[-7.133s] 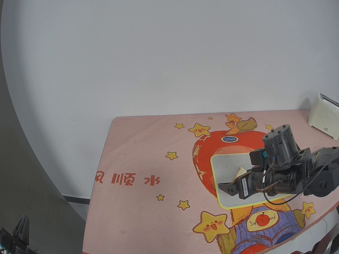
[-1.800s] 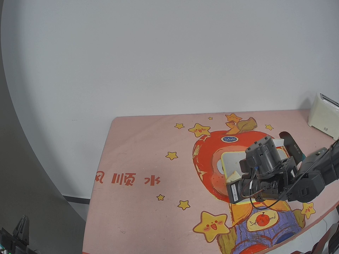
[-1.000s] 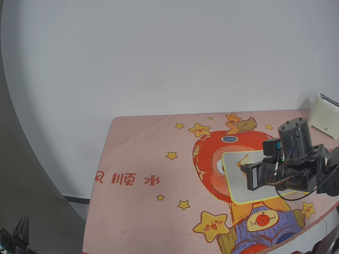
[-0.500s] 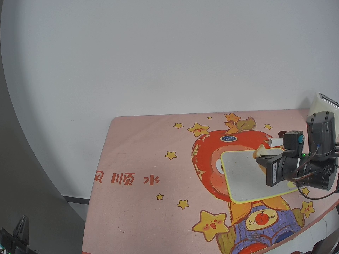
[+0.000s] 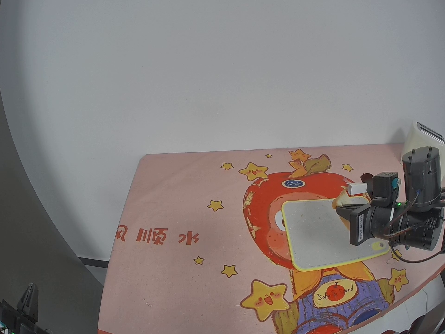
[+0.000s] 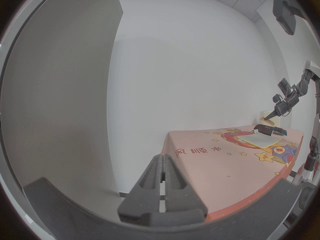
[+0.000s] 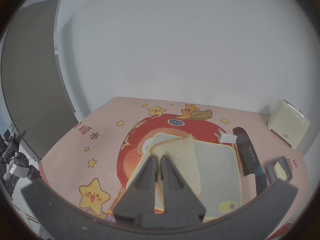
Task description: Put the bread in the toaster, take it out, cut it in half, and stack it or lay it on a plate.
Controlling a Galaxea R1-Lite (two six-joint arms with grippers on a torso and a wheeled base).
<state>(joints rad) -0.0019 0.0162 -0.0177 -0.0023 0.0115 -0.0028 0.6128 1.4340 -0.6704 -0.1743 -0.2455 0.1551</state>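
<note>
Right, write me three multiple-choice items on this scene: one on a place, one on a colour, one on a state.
1. Where does the toaster stand?
A. At the far right corner of the table
B. In the middle of the table
C. At its near left corner

2. What colour is the rim of the board?
A. Blue
B. Yellow
C. Black

3. What state is the right end effector in?
A. Open and empty
B. Shut on a knife
C. Shut on the bread

Answers:
1 A: the head view shows it at the table's far right edge.
2 B: a yellow band runs round the grey board.
3 C: the right wrist view shows the slice clamped between the closed fingers, above the board.
</note>
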